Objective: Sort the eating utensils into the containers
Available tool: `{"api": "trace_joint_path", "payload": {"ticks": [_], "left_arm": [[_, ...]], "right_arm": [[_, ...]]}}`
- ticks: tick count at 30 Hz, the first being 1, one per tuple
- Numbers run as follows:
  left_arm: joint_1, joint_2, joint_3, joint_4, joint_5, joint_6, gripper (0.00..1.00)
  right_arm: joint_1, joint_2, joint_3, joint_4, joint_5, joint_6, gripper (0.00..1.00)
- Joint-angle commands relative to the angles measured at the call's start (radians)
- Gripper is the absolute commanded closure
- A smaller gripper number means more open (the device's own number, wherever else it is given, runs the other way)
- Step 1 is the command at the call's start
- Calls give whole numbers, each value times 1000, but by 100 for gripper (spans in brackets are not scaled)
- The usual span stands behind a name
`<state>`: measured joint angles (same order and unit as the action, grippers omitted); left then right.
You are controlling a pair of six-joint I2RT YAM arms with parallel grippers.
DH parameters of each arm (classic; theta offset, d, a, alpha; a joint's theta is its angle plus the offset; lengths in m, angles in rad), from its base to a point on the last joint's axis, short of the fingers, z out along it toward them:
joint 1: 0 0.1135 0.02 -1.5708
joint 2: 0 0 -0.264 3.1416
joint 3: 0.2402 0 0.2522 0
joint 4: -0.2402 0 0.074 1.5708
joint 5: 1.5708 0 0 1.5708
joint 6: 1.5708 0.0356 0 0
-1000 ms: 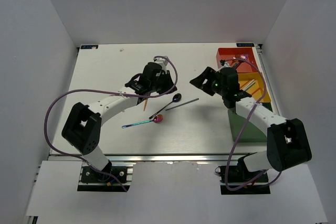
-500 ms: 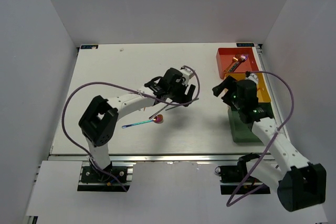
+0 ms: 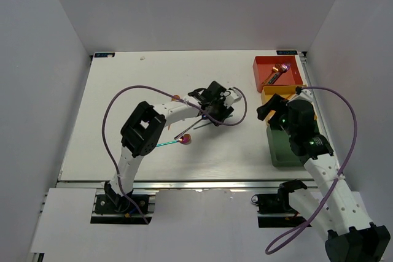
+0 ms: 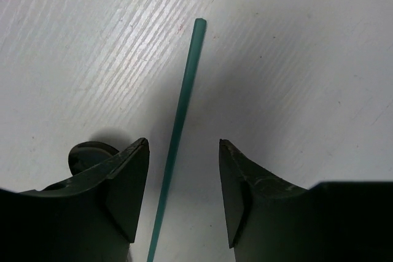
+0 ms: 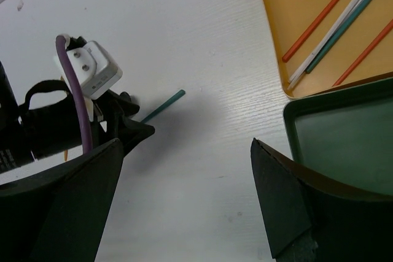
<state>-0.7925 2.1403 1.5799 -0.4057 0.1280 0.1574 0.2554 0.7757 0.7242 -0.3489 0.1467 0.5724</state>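
The left fingers (image 4: 123, 188) stand partly open astride a teal chopstick (image 4: 187, 84) that lies on the white surface (image 4: 307, 59) and touches neither finger. The right fingers (image 5: 67, 200) gape wide, holding nothing, just left of the yellow tray (image 5: 307, 4) and dark green tray (image 5: 344, 151).

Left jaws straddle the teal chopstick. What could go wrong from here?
1. The teal chopstick is thin and lies flat on the table between the open left gripper fingers; closing may roll it out or scrape the surface.
2. The black spoon sits right beside one finger and could get nudged or pinched along.
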Motion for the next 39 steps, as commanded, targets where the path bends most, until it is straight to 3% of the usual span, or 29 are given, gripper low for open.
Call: {"api": "trace_joint_path", "payload": {"ticks": [1, 5, 9, 12, 13, 15, 17, 23, 29, 35, 39], "left_arm": [[-10, 27, 83, -48, -4, 56, 41], [-11, 93, 143, -84, 7, 64, 43], [-14, 148, 173, -137, 68, 64, 55], [-30, 155, 134, -117, 36, 57, 63], [-36, 156, 129, -120, 36, 56, 67], [-43, 158, 121, -130, 27, 53, 90], [-56, 152, 109, -137, 12, 45, 100], [-63, 44, 51, -84, -16, -18, 100], [-63, -167, -99, 135, -91, -202, 100], [-63, -264, -179, 249, -93, -337, 100], [-63, -299, -201, 271, -52, -397, 100]], "right_arm": [[-2, -7, 37, -16, -27, -42, 12], [-4, -13, 34, -10, -41, -54, 12], [-4, -23, 38, -12, -35, -59, 12], [-5, -32, 40, -12, -35, -59, 12], [-4, -33, 40, -12, -38, -59, 12], [-5, -39, 40, -10, -41, -57, 13], [-5, -44, 41, -9, -44, -54, 13], [-5, -23, 14, 25, -76, -39, 12], [-44, -10, -69, 111, -73, 73, 11], [-45, 69, -104, 221, -168, 162, 12], [-45, 132, -187, 502, -326, 207, 14]]}}
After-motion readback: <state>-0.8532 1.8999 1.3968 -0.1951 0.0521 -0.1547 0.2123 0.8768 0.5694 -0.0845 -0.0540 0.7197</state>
